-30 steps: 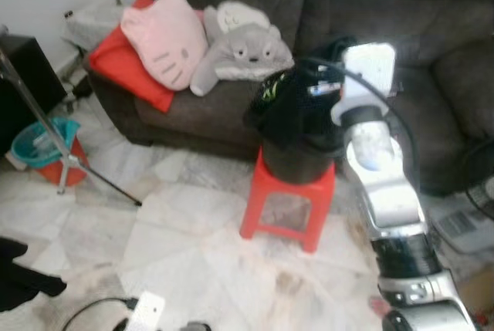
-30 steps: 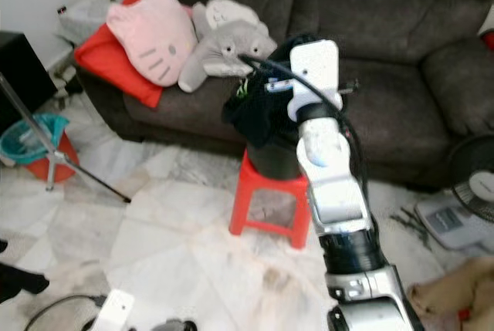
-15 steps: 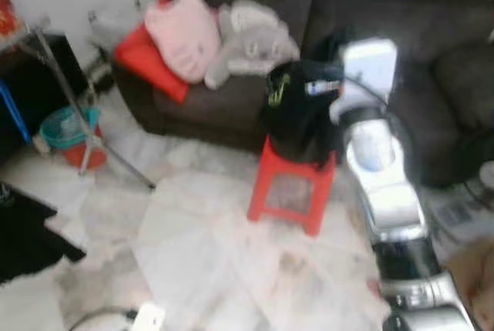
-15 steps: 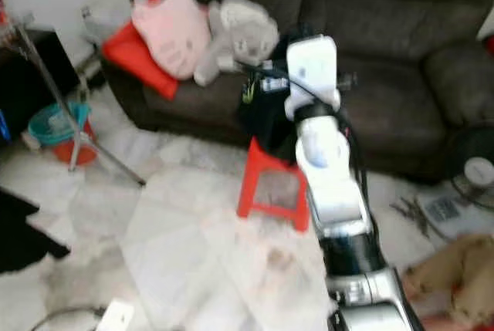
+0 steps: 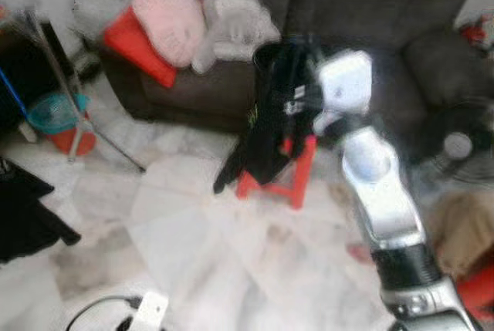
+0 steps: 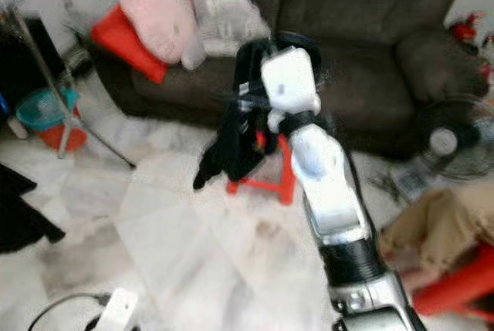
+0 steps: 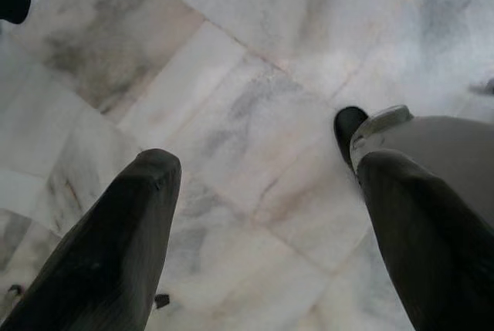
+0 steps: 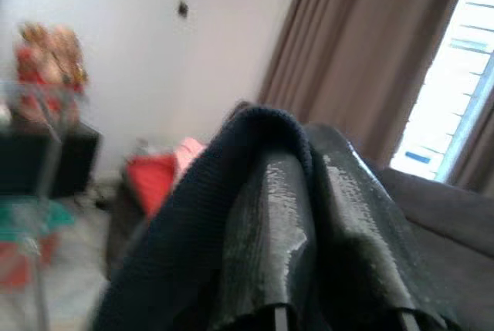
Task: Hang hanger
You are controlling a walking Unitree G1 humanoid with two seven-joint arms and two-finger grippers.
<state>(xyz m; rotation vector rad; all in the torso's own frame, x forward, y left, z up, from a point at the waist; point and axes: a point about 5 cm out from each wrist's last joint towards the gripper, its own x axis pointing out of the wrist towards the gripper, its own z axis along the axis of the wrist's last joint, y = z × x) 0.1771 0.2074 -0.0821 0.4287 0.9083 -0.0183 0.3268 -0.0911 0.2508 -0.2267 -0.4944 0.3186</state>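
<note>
Right gripper (image 8: 332, 269) is raised out in front of the robot, jaws clenched on a dark, limp knitted garment (image 5: 266, 134) that drapes over both fingers and hangs down in front of the small red plastic stool (image 5: 297, 173). The hanger itself can't be made out; if there is one it is hidden inside the cloth, so the task's thing is most likely up in the right gripper, lifted off the stool so it swings free for carrying. The head views are blurred, probably because the robot is turning or walking.

Left gripper (image 7: 262, 215) hangs idle, pointed down at the pale marble-tile floor (image 7: 231, 76), jaws released with a wide gap between the fingers.

A thin metal rack pole on splayed legs (image 5: 58, 88) stands off to the left near a teal basin (image 5: 54, 111); judging by it, that is the likely hanging spot, not yet reached. The dark brown fabric sofa (image 5: 370, 7) behind carries a pink cat-face cushion (image 5: 166, 22).
</note>
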